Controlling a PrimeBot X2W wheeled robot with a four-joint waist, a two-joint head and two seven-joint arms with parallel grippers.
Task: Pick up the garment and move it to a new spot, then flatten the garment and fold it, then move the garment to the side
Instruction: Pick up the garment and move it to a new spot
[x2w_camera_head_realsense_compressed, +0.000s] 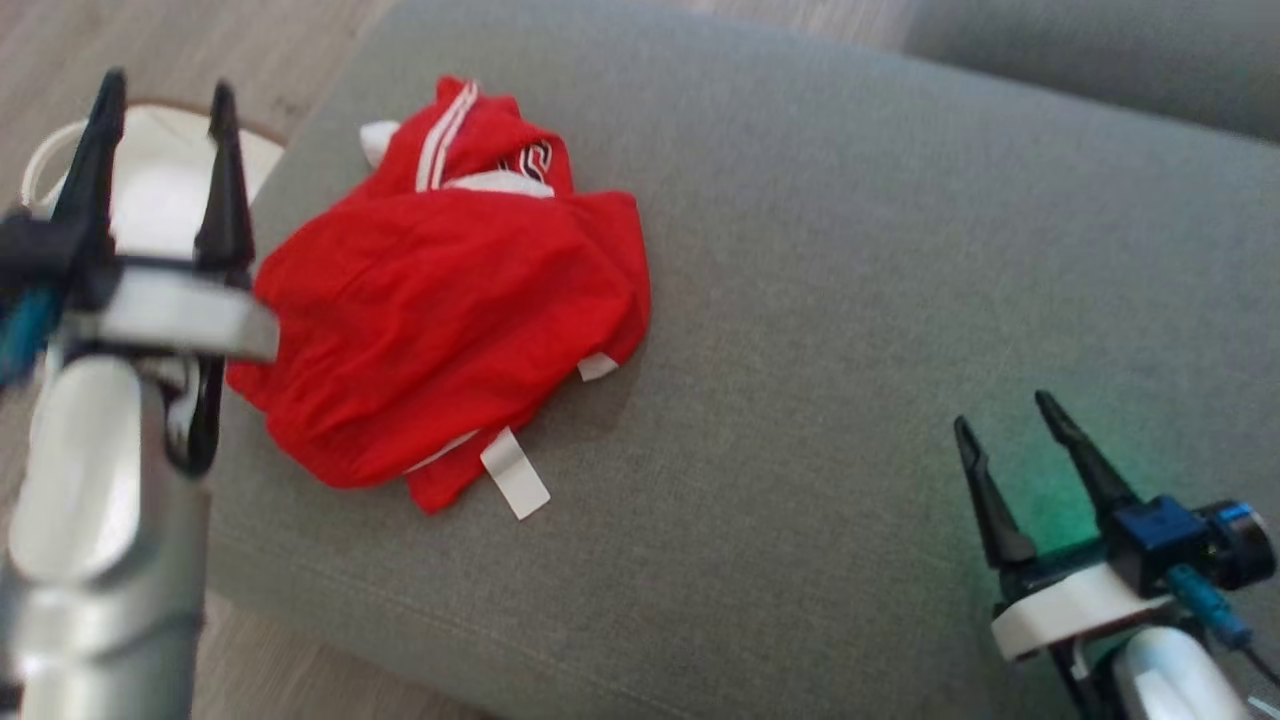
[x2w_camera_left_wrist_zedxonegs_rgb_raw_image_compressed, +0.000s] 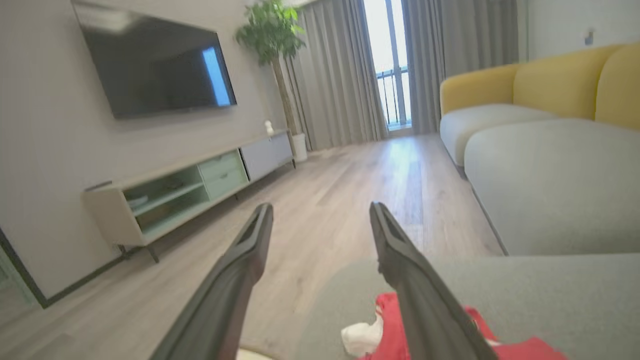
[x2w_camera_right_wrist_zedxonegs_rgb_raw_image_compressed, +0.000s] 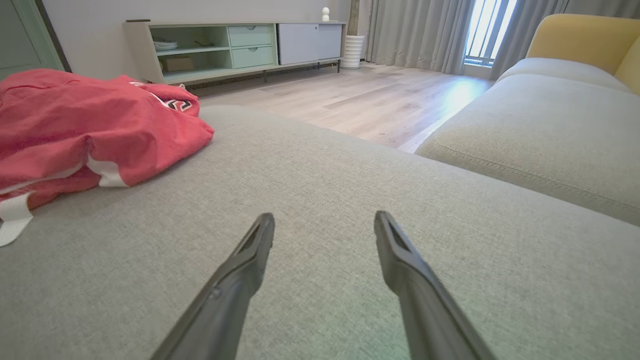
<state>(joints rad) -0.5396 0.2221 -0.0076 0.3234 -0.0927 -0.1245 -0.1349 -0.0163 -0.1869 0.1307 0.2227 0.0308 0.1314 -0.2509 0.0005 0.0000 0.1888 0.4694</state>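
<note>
1. Crumpled red garment (x2w_camera_head_realsense_compressed: 440, 300) lying on grey sofa cushion (x2w_camera_head_realsense_compressed: 850, 300), toward its left edge.
2. Left gripper (x2w_camera_head_realsense_compressed: 167, 85) just beside garment, fingers (x2w_camera_head_realsense_compressed: 222, 180) apart, empty.
3. Right gripper (x2w_camera_head_realsense_compressed: 1003, 410) well apart from garment, fingers spread, empty.

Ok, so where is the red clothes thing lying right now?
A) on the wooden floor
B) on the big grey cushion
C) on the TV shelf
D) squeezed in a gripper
B: the crumpled red garment lies on top of the grey cushion, near its left edge.
</note>
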